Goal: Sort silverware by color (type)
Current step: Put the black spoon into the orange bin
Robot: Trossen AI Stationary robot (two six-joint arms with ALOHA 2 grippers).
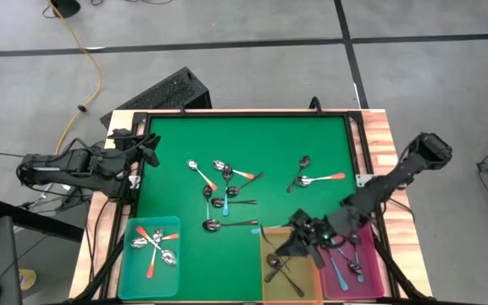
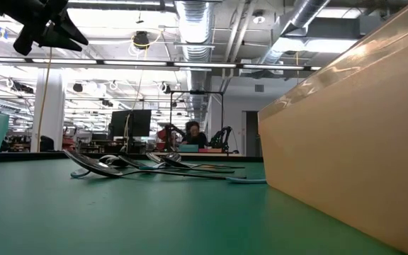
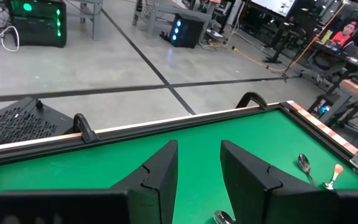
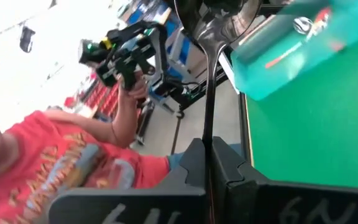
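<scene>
Held item: one dark-handled spoon (image 4: 207,81), clamped in your right end effector (image 1: 303,240), fingers clenched on the handle, bowl pointing away from the wrist. You carry it above the yellow bin (image 1: 291,264), which already holds dark spoons (image 1: 280,269).

Loose stock: a cluster of spoons (image 1: 225,188) lies mid-bench on the green mat (image 1: 252,140), orange, blue and dark handles mixed. A separate pair sits toward 2 o'clock from that cluster: an orange-handled spoon (image 1: 322,179) and a dark spoon (image 1: 302,165).

Sorted stock: the teal bin (image 1: 151,258), at 7 o'clock on the bench, holds orange-handled spoons (image 1: 152,244). The pink bin (image 1: 354,267), at 5 o'clock, holds blue-handled spoons (image 1: 346,267).

Idle unit: your left end effector (image 1: 146,152) hovers at the 9 o'clock edge of the bench, fingers (image 3: 160,177) part-open, grasping nothing.

Step in hand, as judged: delivery of the dark spoon to the yellow bin. Your next move calls for lowering over that bin and releasing, keeping clear of the pink bin just beside it.

View notes: only the right wrist view shows the grip on the handle; it also shows a person in a red shirt (image 4: 55,162) beyond the bench. The high view alone gives all the bins' contents. The low view shows the pile (image 2: 154,166) edge-on, with the yellow bin's wall (image 2: 360,134) near the lens.
</scene>
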